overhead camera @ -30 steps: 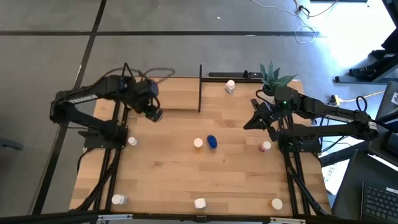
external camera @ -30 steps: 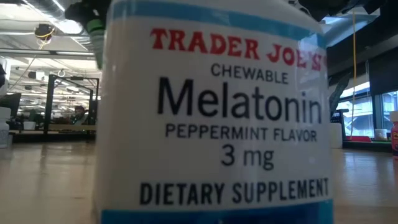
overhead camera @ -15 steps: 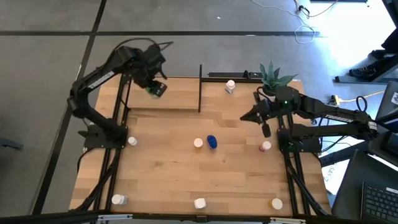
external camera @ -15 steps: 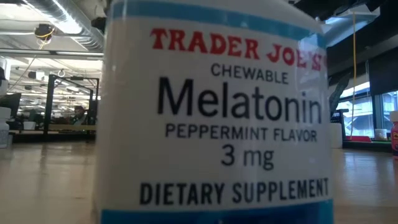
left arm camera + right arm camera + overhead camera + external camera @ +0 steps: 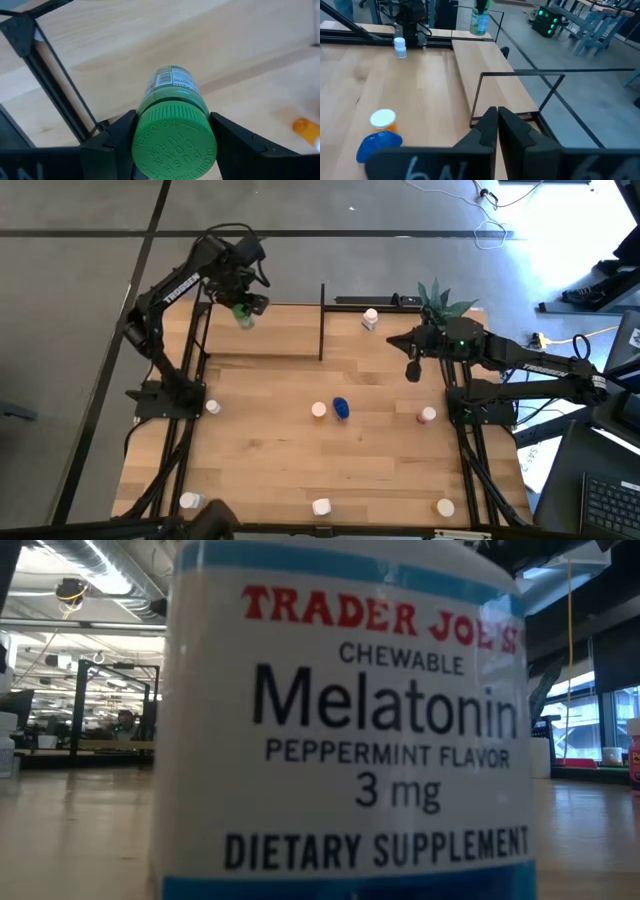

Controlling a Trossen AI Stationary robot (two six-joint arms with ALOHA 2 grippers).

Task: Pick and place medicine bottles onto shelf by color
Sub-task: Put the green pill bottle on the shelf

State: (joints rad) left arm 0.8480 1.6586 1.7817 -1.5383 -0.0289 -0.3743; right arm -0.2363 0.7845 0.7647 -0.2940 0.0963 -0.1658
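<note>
Left gripper [image 5: 243,310] is up over the shelf's [image 5: 270,330] far left corner, clamped on the green bottle [image 5: 172,125], a finger on each side of its cap. Right gripper [image 5: 412,366] hangs by the plant [image 5: 437,302], fingers pressed together, holding nothing. Blue bottle [image 5: 341,408] sits mid-table [image 5: 260,460].

Left end effector [image 5: 243,308] raised, clamped; right end effector [image 5: 412,368] closed, hovering
</note>
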